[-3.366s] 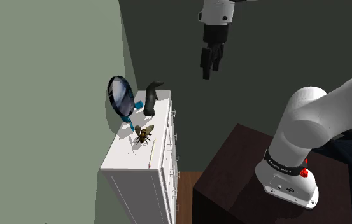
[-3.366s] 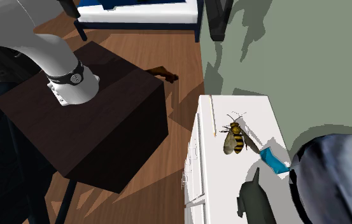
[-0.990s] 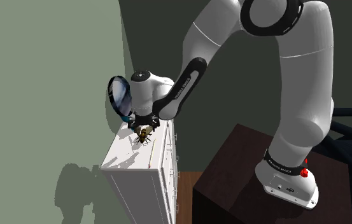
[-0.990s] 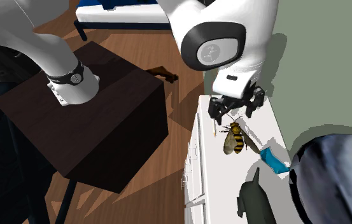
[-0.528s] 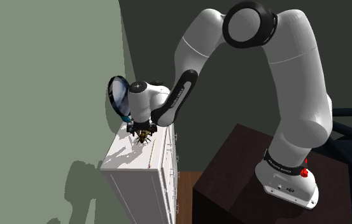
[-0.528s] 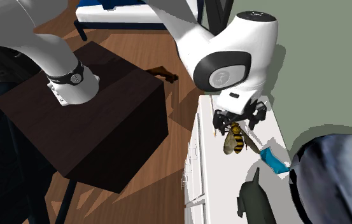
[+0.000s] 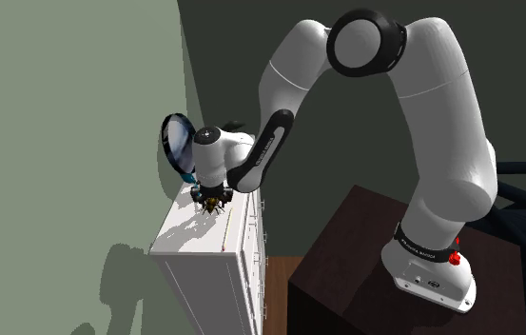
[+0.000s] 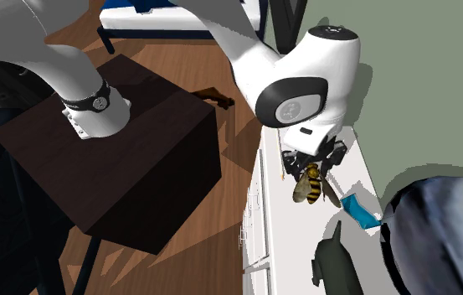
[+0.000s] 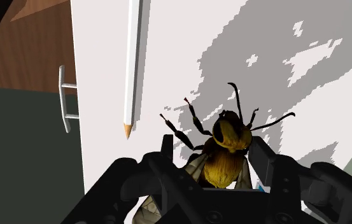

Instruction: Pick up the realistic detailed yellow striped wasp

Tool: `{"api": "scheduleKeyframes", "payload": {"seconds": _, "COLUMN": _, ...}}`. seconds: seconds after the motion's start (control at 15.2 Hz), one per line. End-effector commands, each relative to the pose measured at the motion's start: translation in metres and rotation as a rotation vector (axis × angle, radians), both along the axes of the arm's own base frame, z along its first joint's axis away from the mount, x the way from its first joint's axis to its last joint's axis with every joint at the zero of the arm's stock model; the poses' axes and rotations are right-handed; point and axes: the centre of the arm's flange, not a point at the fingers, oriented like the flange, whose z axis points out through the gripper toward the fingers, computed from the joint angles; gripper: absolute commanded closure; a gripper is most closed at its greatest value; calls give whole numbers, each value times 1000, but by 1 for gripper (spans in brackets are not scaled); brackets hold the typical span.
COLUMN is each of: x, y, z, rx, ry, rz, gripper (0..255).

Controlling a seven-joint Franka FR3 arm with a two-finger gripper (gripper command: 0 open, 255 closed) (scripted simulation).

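The wasp (image 9: 226, 160), yellow-brown with dark stripes and thin black legs, lies on the white dresser top (image 9: 168, 57). My black gripper (image 9: 216, 151) is down on it and shut, one finger (image 9: 172, 153) on each side of its thorax. In the second exterior view the wasp's striped abdomen (image 8: 311, 188) sticks out below the gripper (image 8: 311, 163). From the shoulder view, the gripper (image 7: 213, 197) presses down at the dresser top (image 7: 189, 233), and the wasp (image 7: 216, 204) barely shows beneath it.
A white pencil (image 9: 132, 63) lies beside the wasp along the dresser's front edge. A magnifying glass (image 7: 179, 141) with a teal handle (image 8: 361, 211) and a dark curved object (image 8: 331, 264) stand close behind. The green wall (image 7: 70, 114) borders the dresser. The dark stand (image 8: 112, 168) is on the wooden floor.
The hand has come down the last bit onto the wasp, and the fingers, apart a moment ago, have closed on its body.
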Motion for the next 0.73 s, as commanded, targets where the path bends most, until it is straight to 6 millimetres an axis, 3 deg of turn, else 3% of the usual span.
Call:
{"api": "scheduleKeyframes", "payload": {"seconds": 0.0, "x": 0, "y": -2, "z": -2, "rx": -1, "ry": 3, "rz": -2, "gripper": 255}}
{"api": "scheduleKeyframes", "payload": {"seconds": 0.33, "x": -1, "y": -1, "z": -3, "rx": -1, "ry": 3, "rz": -2, "gripper": 255}}
{"api": "scheduleKeyframes", "payload": {"seconds": 0.66, "x": -1, "y": -1, "z": 23, "rx": -1, "ry": 3, "rz": -2, "gripper": 255}}
